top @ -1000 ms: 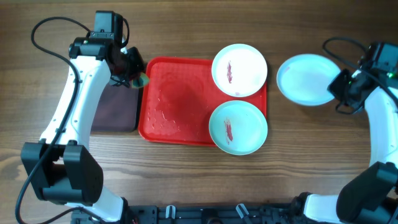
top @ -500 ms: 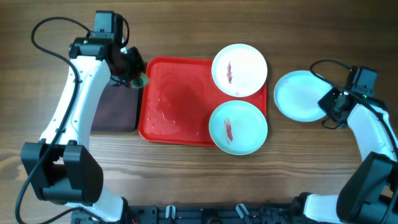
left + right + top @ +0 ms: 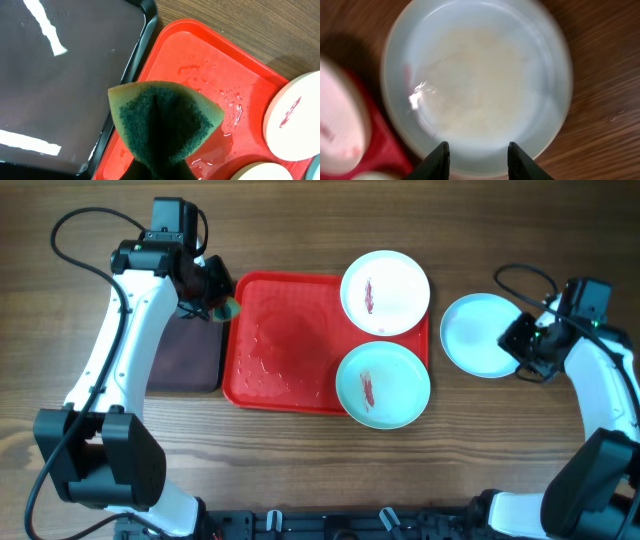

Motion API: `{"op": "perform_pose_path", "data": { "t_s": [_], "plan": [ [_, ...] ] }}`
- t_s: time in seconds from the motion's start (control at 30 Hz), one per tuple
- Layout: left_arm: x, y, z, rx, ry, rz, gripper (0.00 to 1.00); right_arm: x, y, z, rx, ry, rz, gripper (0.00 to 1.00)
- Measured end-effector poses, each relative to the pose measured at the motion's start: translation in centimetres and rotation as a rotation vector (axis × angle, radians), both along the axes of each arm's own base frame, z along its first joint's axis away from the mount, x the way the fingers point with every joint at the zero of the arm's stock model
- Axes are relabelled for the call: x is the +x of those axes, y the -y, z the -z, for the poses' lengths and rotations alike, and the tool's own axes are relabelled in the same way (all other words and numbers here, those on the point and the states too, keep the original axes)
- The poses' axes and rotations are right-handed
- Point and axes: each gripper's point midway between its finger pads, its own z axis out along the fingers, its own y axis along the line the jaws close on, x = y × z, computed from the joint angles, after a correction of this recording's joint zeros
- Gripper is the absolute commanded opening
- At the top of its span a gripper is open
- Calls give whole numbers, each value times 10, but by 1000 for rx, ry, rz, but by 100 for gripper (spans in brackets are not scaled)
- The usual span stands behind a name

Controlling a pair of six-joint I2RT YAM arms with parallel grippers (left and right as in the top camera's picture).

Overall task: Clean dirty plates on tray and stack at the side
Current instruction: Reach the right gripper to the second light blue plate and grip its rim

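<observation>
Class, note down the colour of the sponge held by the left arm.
The sponge has a dark green scouring face with a yellowish-green rim. It shows best in the left wrist view.

You have:
- One red tray (image 3: 280, 340), flat, with a wet surface.
- White plate (image 3: 385, 292), at the tray's far right corner, red smear at centre.
- Mint plate (image 3: 383, 385), at the tray's near right corner, likewise smeared.
- Pale-blue plate (image 3: 482, 334), clean, lying just right of the tray.

Left arm (image 3: 120, 330) stretched forward, jaws clamped, right arm (image 3: 600, 380) bent inward, jaws parted

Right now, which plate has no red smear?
The pale blue plate on the wood, right of the red tray; the two on it are smeared.
</observation>
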Motion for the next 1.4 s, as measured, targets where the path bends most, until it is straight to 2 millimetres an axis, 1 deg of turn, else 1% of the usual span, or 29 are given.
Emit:
{"op": "perform_pose_path", "data": {
  "t_s": [0.07, 0.13, 0.2, 0.27, 0.3, 0.33, 0.37, 0.47, 0.57, 0.67, 0.77, 0.87, 0.9, 0.97, 1.07, 1.27, 1.4],
  "plan": [
    [0, 0, 0, 0, 0, 0, 4, -1, -19, -8, 36, -9, -68, 38],
    [0, 0, 0, 0, 0, 0, 4, -12, -46, -12, 74, -51, -147, 38],
    [0, 0, 0, 0, 0, 0, 4, -22, -69, -12, 96, -90, -218, 38],
    [0, 0, 0, 0, 0, 0, 4, -28, -89, -12, 108, -113, -282, 37],
    [0, 0, 0, 0, 0, 0, 4, -31, -96, -11, 110, -121, -304, 37],
    [0, 0, 0, 0, 0, 0, 4, -35, -108, -9, 114, -135, -342, 37],
    [0, 0, 0, 0, 0, 0, 4, -39, -115, -6, 113, -149, -359, 37],
    [0, 0, 0, 0, 0, 0, 4, -59, -129, 11, 99, -217, -393, 37],
    [0, 0, 0, 0, 0, 0, 4, -69, -132, 25, 68, -241, -417, 37],
    [0, 0, 0, 0, 0, 0, 4, -69, -133, 33, 44, -229, -436, 36],
    [0, 0, 0, 0, 0, 0, 4, -70, -136, 41, 24, -215, -460, 33],
    [0, 0, 0, 0, 0, 0, 4, -72, -139, 47, 14, -208, -480, 31],
    [0, 0, 0, 0, 0, 0, 4, -73, -139, 49, 11, -207, -486, 30],
    [0, 0, 0, 0, 0, 0, 4, -77, -140, 53, 8, -215, -496, 24],
    [0, 0, 0, 0, 0, 0, 4, -82, -140, 56, 5, -226, -505, 14],
    [0, 0, 0, 0, 0, 0, 4, -82, -139, 57, 0, -228, -505, 5],
    [0, 0, 0, 0, 0, 0, 4, -82, -139, 57, 1, -228, -505, 4]
  ]
}}
